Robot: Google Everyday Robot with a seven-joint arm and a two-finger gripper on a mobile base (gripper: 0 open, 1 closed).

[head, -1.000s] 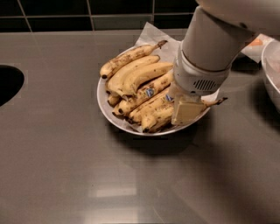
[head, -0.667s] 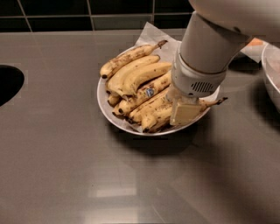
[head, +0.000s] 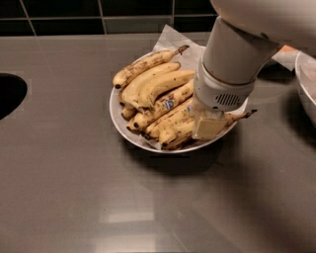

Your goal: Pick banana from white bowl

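Note:
The white bowl [head: 116, 114] stands on the grey counter, lined with crinkled white paper [head: 170, 39] and filled with several speckled yellow bananas. The banana [head: 173, 134] lies along the bowl's front edge, long and nearly straight, and its thin dark-tipped stem [head: 246, 115] sticks out past the right rim. My gripper [head: 207, 128] is lowered onto the right part of this banana, with its cream-coloured lower end against the banana's front side. The arm's white wrist [head: 222, 91] hides the right ends of some of the other bananas. One banana behind bears a blue sticker [head: 169, 104].
A dark round sink opening [head: 7, 94] is at the left edge. A second white bowl [head: 307, 81] is at the right edge, with something orange [head: 291, 48] behind the arm. A black tiled wall [head: 98, 10] runs along the back.
The upper arm has leaned slightly to the left. The gripper stays at the same spot on the front banana, and the bananas have not moved.

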